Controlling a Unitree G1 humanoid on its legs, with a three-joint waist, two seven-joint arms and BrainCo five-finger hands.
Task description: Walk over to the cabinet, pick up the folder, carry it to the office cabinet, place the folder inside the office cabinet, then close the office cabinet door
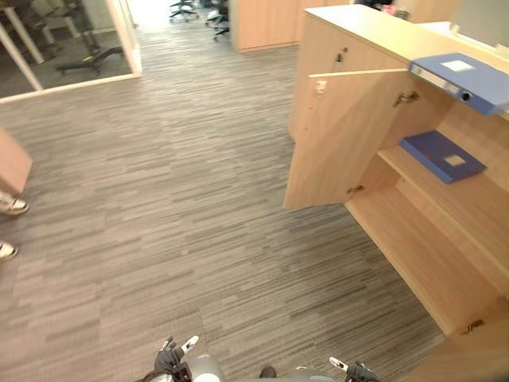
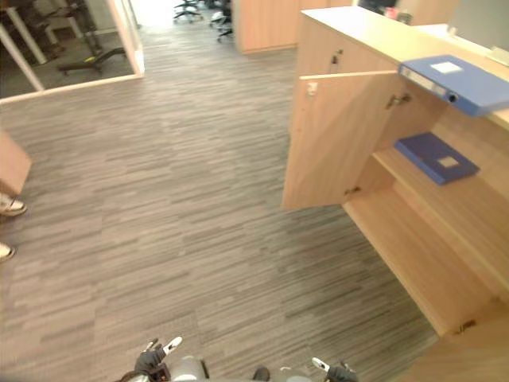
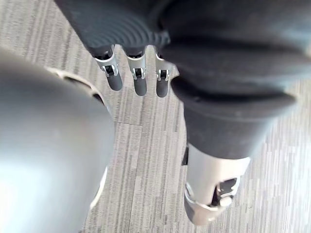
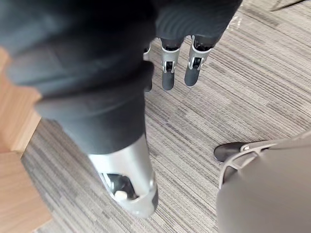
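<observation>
At the far left edge, a person's shoes stand on the grey carpet. At the bottom, the left hand hangs over the carpet with straight fingers and holds nothing. The right hand, at the lower right, is loose and empty too. On the right, the office cabinet has its door wide open. A blue folder lies flat on the shelf inside. A thicker blue binder lies on the cabinet's top.

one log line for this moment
folder: on cabinet top | second folder: on shelf inside | door: open | left robot hand: open, empty | right robot hand: open, empty
</observation>
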